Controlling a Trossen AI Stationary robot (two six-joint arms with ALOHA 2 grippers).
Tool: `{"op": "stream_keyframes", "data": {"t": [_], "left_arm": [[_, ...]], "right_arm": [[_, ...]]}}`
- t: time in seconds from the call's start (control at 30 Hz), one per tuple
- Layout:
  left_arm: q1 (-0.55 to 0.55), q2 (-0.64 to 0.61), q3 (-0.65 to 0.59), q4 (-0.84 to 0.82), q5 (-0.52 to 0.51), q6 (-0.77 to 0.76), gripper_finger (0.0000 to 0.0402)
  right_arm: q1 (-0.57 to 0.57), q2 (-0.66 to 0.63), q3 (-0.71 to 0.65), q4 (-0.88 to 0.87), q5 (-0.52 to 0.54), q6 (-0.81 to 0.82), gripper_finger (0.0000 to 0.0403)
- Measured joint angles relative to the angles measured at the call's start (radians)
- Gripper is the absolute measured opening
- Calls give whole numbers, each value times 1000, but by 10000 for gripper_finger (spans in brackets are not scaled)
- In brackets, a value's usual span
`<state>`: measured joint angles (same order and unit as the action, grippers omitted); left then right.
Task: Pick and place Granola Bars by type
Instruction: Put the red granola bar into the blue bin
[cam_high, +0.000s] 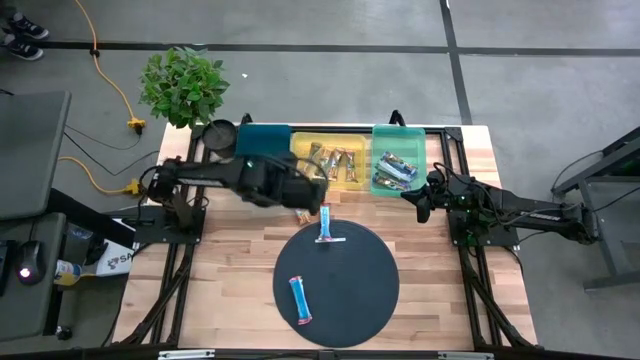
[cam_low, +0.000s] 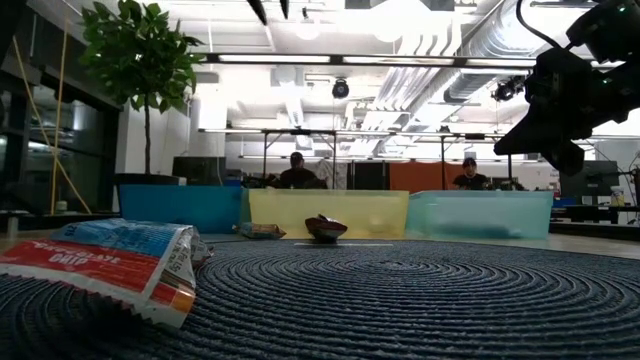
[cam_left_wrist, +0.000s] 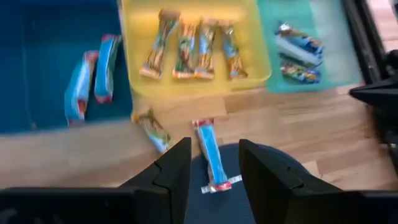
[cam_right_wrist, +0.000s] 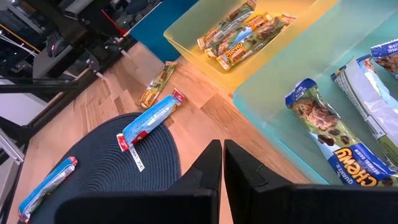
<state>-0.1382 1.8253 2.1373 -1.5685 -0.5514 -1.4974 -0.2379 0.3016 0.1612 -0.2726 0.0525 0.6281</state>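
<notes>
Three trays stood in a row at the far edge of the wooden desk (cam_high: 230, 270): a teal tray (cam_left_wrist: 37, 68) holding two blue bars (cam_left_wrist: 90, 78), a yellow tray (cam_left_wrist: 186, 12) with four tan-brown bars (cam_left_wrist: 193, 46) and a green tray (cam_right_wrist: 323, 59) with silvery bars (cam_right_wrist: 323, 115). On the round dark mat (cam_high: 345, 295) lay one blue bar (cam_high: 301, 299), a second blue bar (cam_left_wrist: 210, 149) overhung its rim, and a tan-brown bar (cam_left_wrist: 151, 129) lay just beside on the wood. The left hand (cam_left_wrist: 208, 174) hung spread above the overhanging bar, holding nothing, while the right hand (cam_right_wrist: 222, 165) hovered by the green tray, fingers pressed together and empty.
</notes>
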Motion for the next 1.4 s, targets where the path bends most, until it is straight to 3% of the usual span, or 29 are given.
{"op": "stream_keyframes", "data": {"t": [0.2, 0.47, 0.77, 0.9, 1.4], "left_arm": [[-41, 2, -108, 48, 22, -205, 131], [-41, 7, -312, 231, 102, -282, 131], [-4, 5, -515, 545, 280, -217, 131], [-30, 6, -564, 611, 371, -199, 131], [-421, 40, -594, 612, 279, -852, 131]], "right_arm": [[0, 0, 0, 0, 0, 0, 0], [0, 0, 0, 0, 0, 0, 0], [0, 0, 0, 0, 0, 0, 0], [0, 0, 0, 0, 0, 0, 0], [0, 0, 0, 0, 0, 0, 0]]}}
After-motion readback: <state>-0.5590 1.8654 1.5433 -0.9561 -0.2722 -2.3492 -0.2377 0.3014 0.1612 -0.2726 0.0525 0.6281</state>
